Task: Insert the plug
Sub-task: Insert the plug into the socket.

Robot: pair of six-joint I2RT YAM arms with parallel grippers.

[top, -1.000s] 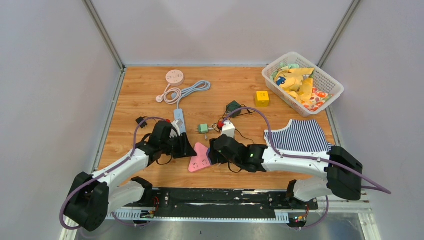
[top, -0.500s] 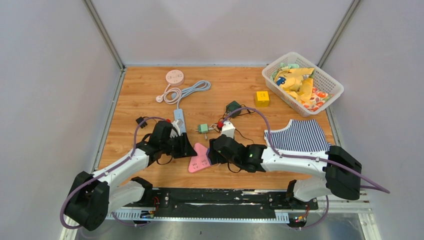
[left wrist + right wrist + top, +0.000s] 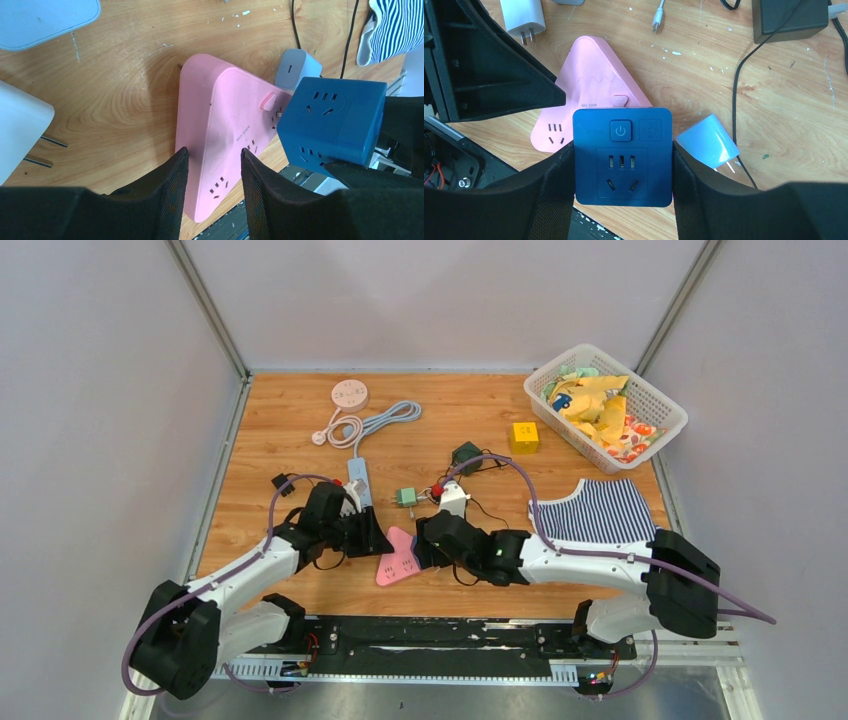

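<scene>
- While both parts are in hand, we judge the task about midway: the plug does not look seated yet, and the insertion itself is left.
- Task thing: blue cube-shaped plastic socket adapter (image 3: 622,165), hanging over the right part of the pink triangular plastic power strip (image 3: 220,115), which is held tilted in the left claw.
- In the left wrist view the adapter looks tilted, just at the strip's edge by its pink switch.
- The adapter's pins are on its hidden underside, so we cannot tell if they meet any socket holes.
- Right claw (image 3: 428,543): about half spread, a finger pressed on each opposite side of the adapter, a firm hold.
- Left claw (image 3: 214,155): narrower gap, fingers straddling the strip's near corner; to us it looks clamped there to steady the strip.
- Left to do, we reckon: line the pins over a socket, press down, release.
</scene>
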